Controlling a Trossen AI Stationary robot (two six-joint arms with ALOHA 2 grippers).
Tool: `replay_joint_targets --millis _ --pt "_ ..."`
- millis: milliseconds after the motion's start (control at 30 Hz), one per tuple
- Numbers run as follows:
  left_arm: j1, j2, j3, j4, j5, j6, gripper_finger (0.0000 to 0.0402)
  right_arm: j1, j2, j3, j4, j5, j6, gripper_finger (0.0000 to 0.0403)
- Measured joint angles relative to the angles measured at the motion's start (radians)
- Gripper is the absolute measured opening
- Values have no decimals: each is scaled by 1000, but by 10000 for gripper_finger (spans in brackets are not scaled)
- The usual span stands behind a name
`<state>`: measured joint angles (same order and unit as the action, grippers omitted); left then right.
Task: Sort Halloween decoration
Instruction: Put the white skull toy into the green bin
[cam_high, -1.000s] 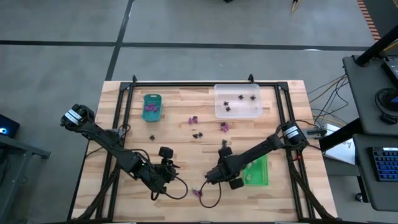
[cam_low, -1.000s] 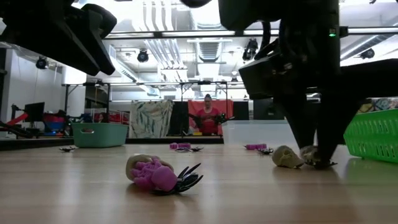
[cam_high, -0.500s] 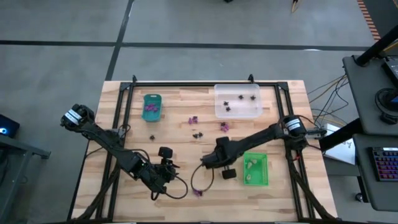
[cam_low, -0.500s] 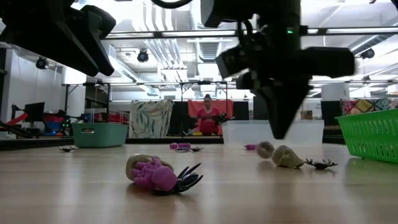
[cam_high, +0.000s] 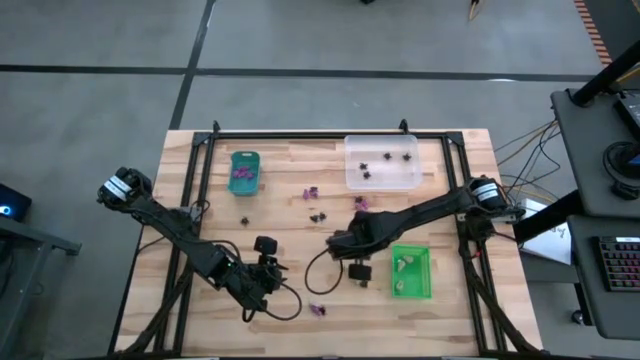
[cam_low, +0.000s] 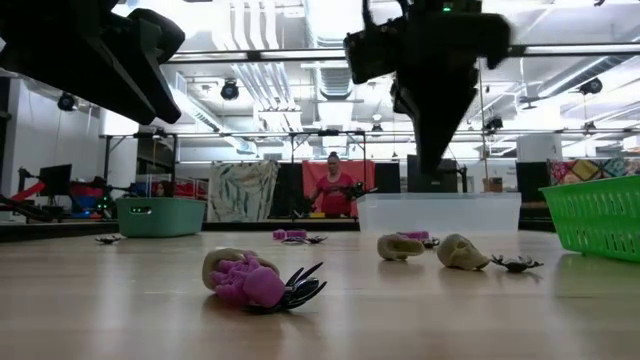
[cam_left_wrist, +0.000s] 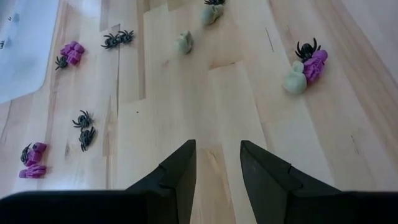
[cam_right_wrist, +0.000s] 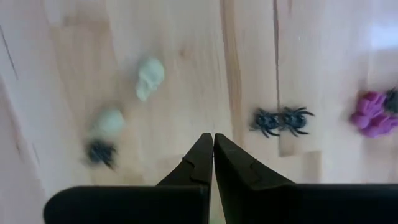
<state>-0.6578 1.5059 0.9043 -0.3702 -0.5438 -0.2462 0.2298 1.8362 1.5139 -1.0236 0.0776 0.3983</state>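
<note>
The Halloween decoration lies scattered on the wooden table. Two cream skulls (cam_right_wrist: 150, 78) (cam_right_wrist: 109, 121), a black spider (cam_right_wrist: 99, 152), a spider pair (cam_right_wrist: 280, 119) and a purple piece (cam_right_wrist: 373, 115) lie below my right gripper (cam_right_wrist: 213, 135). That gripper (cam_low: 430, 172) hangs shut and empty above the table's middle (cam_high: 338, 245), pointing down. My left gripper (cam_left_wrist: 216, 144) waits open near the front left (cam_high: 272, 268), over bare wood. A cluster of one skull, one purple piece and one spider (cam_low: 255, 280) lies near the front edge (cam_high: 318, 310).
A teal tray (cam_high: 245, 172) with purple pieces stands far left. A clear tray (cam_high: 383, 180) with black pieces stands far right. A bright green tray (cam_high: 425, 272) with cream pieces is right of my right gripper. More purple and black pieces (cam_high: 312, 192) lie mid-table.
My right gripper has shut on nothing, risen from the table, rolled about its own axis and gone toward the far edge. One cream skull that lay at its fingertips has skipped away and now rests apart from the other skull and the spider.
</note>
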Motion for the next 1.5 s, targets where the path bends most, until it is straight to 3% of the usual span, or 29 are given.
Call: replay_joint_targets --millis 100,267,533,733,1500 --pt "0 0 0 0 -24 0 109 -3 7 0 68 -11 153 12" --pt "0 0 0 2 -76 1 109 3 31 0 149 -84 234 51" --pt "0 0 0 16 -103 -1 109 3 82 0 148 -85 297 141" --pt "0 0 0 29 -104 0 109 4 137 -1 149 -144 286 178" --pt "0 2 0 29 -104 -2 109 22 180 -2 221 -91 281 167"
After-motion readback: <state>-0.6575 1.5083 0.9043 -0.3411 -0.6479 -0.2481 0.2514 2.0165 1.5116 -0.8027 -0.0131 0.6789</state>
